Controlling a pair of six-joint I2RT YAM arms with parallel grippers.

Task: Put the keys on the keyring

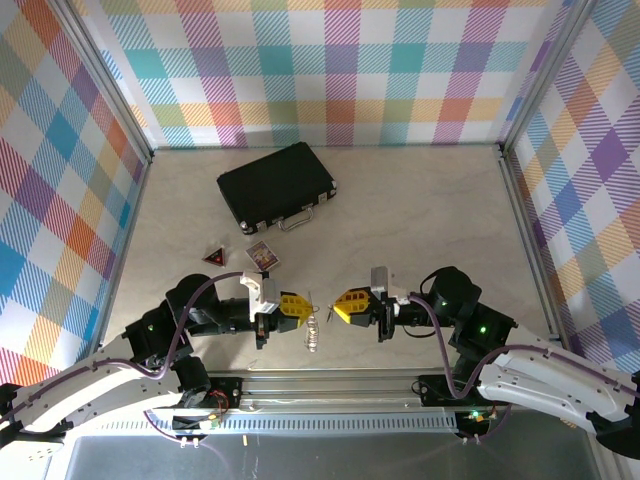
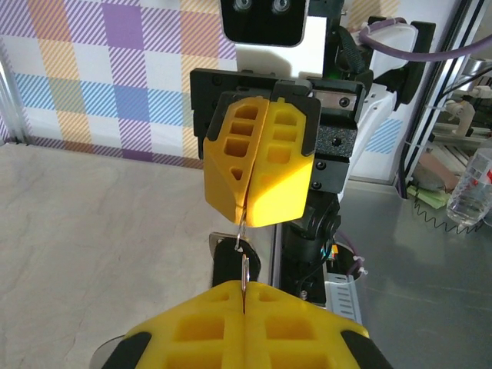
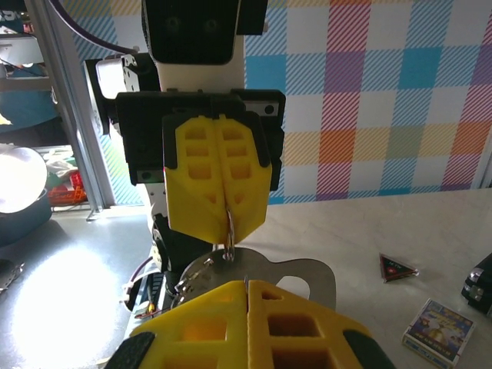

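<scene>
At lower centre of the top view, the 2 tools meet tip to tip well above the surface (image 1: 420, 220). The left tool (image 1: 296, 308) is closed tight on the keyring (image 3: 228, 233), pinching its rim so the loop stands free. The right tool (image 1: 347, 303) is likewise closed on a separate thin piece of metal, just short of the ring. The keys (image 1: 313, 333) dangle between them, hanging clear of both sets of fingers.

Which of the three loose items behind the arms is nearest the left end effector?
The small card box, just beyond the left end effector; the red triangle lies further left, the black case further back.
</scene>
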